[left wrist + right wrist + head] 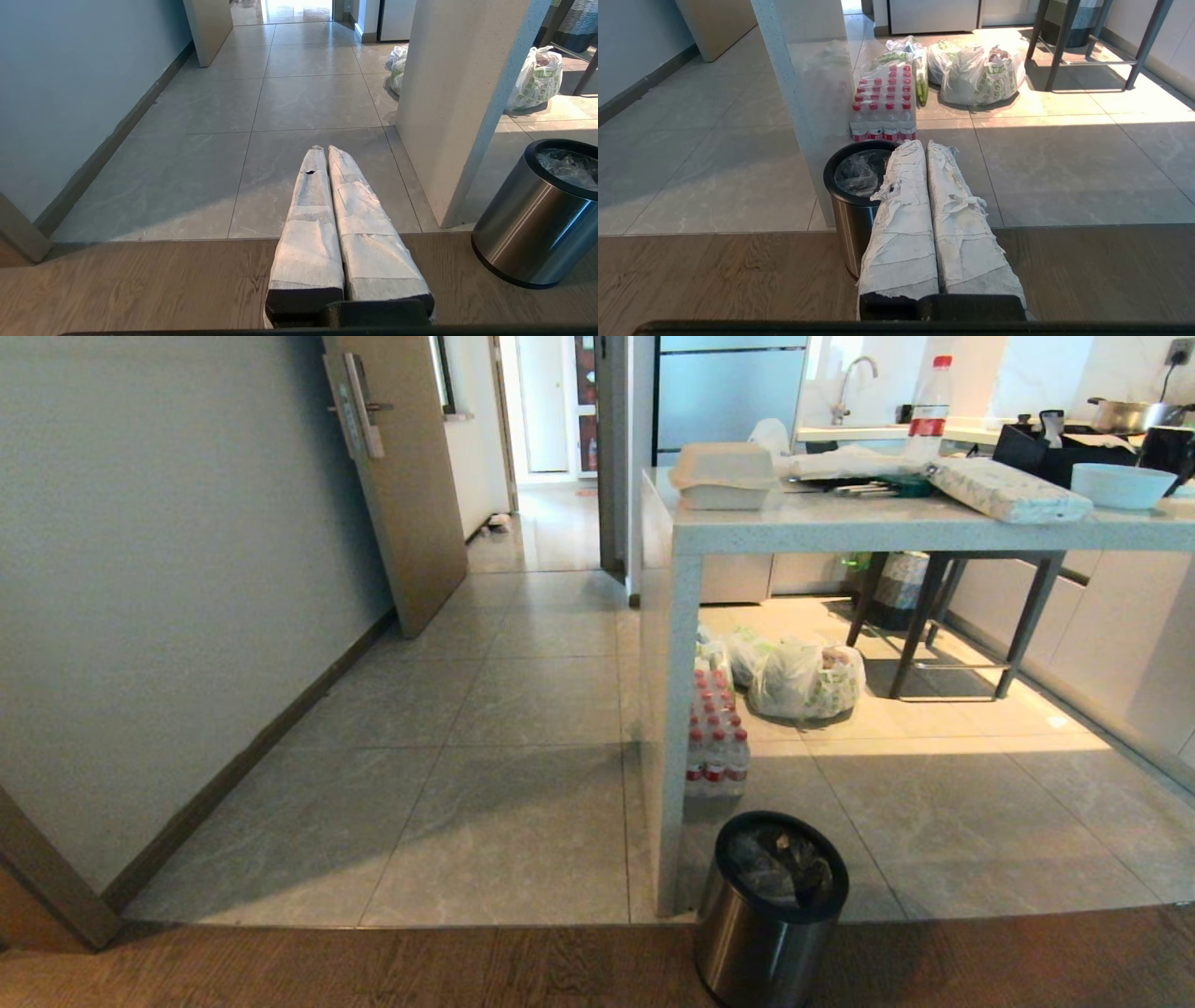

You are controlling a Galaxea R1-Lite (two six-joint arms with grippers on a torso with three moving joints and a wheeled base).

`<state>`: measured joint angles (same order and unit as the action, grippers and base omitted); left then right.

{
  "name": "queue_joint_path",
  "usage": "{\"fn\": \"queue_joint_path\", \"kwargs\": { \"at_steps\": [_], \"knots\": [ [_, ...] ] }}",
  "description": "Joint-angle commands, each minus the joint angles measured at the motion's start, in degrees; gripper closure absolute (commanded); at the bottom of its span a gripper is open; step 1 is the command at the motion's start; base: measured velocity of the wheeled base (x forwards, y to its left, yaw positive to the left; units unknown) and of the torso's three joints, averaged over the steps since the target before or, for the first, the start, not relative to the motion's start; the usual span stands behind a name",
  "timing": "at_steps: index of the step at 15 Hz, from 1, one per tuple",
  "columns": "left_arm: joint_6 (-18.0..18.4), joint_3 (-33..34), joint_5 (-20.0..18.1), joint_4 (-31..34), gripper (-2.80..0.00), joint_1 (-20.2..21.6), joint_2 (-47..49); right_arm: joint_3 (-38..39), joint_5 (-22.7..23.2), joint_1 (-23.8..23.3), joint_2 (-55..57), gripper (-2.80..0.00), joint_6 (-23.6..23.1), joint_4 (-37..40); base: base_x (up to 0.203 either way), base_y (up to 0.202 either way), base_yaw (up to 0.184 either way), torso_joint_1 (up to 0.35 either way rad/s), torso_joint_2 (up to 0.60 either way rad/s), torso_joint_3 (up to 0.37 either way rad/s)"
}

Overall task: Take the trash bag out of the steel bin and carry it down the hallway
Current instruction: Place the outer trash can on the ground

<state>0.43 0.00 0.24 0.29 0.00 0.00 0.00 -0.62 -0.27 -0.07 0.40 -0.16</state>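
Observation:
The steel bin stands on the wood floor right by the counter's end leg, shiny with a black rim. Inside it the clear, crinkly trash bag lies crumpled below the rim. My right gripper is shut with nothing in it, hovering just beside the steel bin, where the trash bag shows through the opening. My left gripper is also shut and empty, off to the other side of the steel bin, over the wood floor. Neither arm shows in the head view. The hallway lies beyond the open door.
A pale stone counter with a thick end leg stands right behind the bin. A pack of water bottles and white bags with green print sit under it. A grey wall runs along the left; an open door stands ahead.

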Motion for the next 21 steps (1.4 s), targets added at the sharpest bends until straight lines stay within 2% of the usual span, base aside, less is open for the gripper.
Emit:
{"fn": "queue_joint_path", "kwargs": {
  "at_steps": [1, 5, 21],
  "knots": [
    [-0.08, 0.0, 0.02, 0.06, 0.0, 0.0, 0.0, 0.18, 0.01, 0.0, -0.01, 0.0, 0.04, 0.07, 0.0, 0.0, 0.0, 0.0, 0.0, 0.0],
    [-0.08, 0.0, 0.02, 0.06, 0.0, 0.0, 0.0, 0.18, 0.01, 0.0, -0.01, 0.0, 0.04, 0.07, 0.0, 0.0, 0.0, 0.001, 0.0, -0.062],
    [-0.43, 0.0, 0.02, 0.06, 0.0, 0.0, 0.0, 0.18, 0.18, 0.0, 0.07, 0.0, -0.31, -0.11, 0.0, 0.0, 0.0, 0.002, 0.0, -0.194]
  ]
}}
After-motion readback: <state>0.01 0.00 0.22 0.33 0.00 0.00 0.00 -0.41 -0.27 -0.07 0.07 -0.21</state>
